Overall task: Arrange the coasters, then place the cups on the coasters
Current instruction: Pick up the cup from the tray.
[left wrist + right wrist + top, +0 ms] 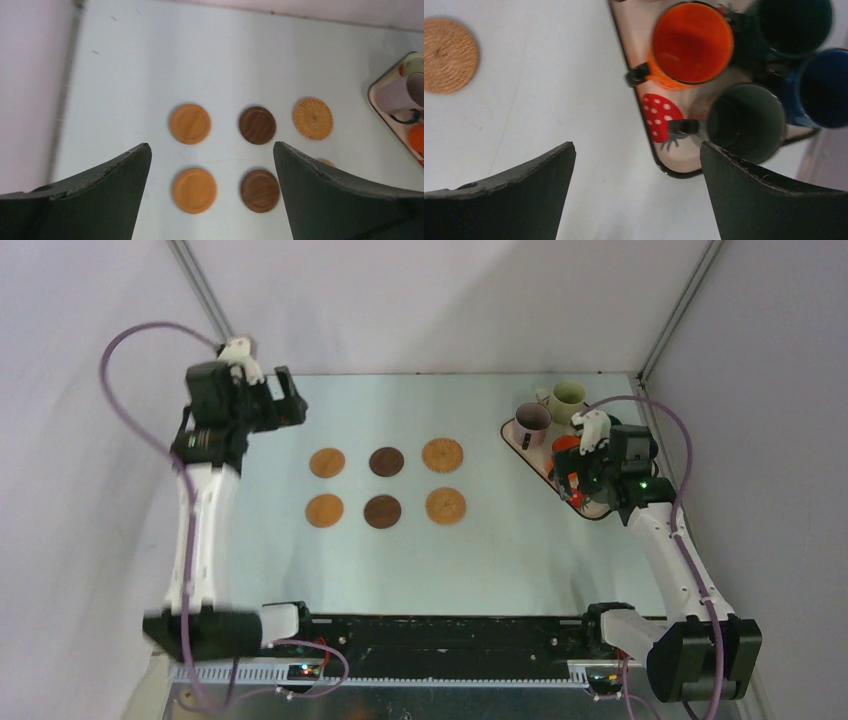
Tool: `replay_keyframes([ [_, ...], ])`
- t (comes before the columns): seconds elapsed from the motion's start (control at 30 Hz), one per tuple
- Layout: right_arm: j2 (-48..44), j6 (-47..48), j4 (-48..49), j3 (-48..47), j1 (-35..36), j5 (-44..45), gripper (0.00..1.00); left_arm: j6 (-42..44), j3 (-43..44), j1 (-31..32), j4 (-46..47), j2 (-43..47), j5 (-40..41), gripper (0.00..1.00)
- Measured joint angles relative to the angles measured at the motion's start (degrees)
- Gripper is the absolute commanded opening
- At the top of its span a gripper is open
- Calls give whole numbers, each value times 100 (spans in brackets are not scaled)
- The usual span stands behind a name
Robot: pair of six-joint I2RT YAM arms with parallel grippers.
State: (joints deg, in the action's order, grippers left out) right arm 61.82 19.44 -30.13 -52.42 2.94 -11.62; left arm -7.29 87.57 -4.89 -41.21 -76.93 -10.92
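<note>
Six coasters lie in two rows of three at mid-table: tan (327,462), dark brown (387,461) and woven (442,454) behind, tan (324,510), dark brown (382,511) and woven (445,505) in front. The cups stand on the strawberry tray (520,445): pale green (568,398), mauve-white (531,423), orange (691,42), two dark green (746,122) (794,25) and navy (824,87). My left gripper (290,398) hovers open, high at the back left, looking down on the coasters (194,190). My right gripper (637,143) is open above the tray's near-left corner, holding nothing.
White enclosure walls and metal corner posts stand close behind and beside the table. The tray (651,145) sits at the far right, near the wall. Purple cables loop from both arms. Bare table lies between the coasters and the arm bases.
</note>
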Motion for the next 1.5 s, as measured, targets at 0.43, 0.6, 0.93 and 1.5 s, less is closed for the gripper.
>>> replay_keyframes([
  [0.43,382,-855,514,-173,170,1123,100,1287,-3399,-13,444,3270,1456,100],
  [0.6,1532,-1080,573,-1027,907,2109,100,1390,-4363,-17,516,4647,1574,100],
  [0.93,2712,-1554,807,-1270,1252,4022,100,1401,-4712,-17,686,5337,1604,100],
  [1.5,3187,-2140,1021,-1231,1088,4192,100,1493,-4892,-17,767,5320,1519,100],
])
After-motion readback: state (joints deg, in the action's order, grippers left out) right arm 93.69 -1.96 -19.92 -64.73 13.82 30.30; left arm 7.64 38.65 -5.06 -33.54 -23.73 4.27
